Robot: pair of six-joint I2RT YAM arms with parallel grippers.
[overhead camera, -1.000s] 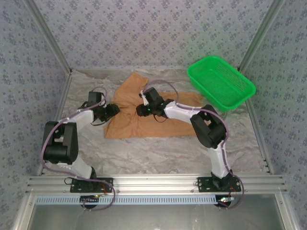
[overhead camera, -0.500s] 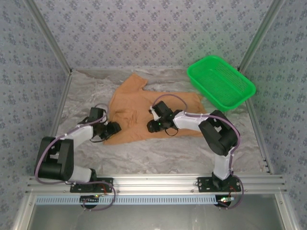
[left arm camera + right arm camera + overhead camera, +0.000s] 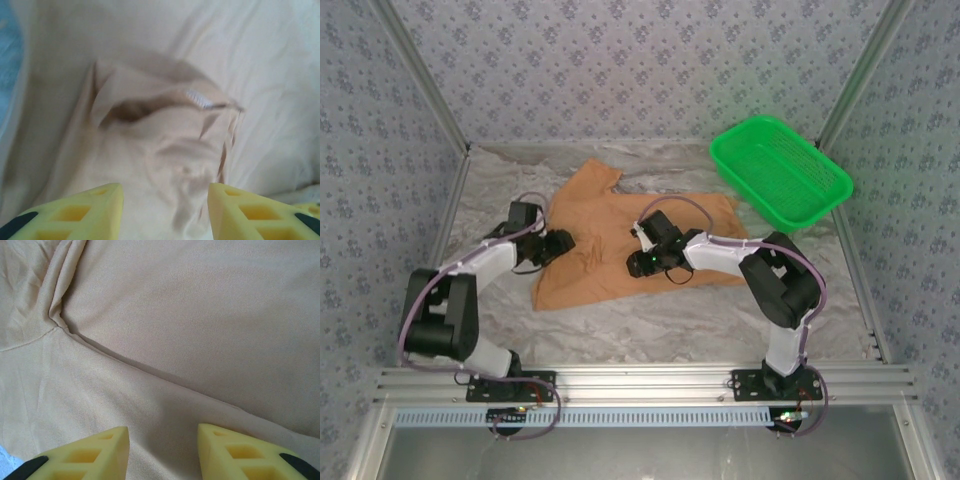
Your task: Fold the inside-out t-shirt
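Floral-patterned walls (image 3: 620,60), crinkled white table covering (image 3: 650,325)

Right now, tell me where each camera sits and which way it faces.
Top external: above and behind the arm bases, looking down at the t-shirt, green basket, left tool and right tool.
Left wrist: on the left arm, facing down at the neck label; its yellow fingers show.
Right wrist: on the right arm, facing plain cloth; its yellow fingers show.
Shared: all three see the t-shirt.

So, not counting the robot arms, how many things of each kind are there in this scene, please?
Orange-tan t-shirt: 1
Green mesh basket: 1
Total: 2
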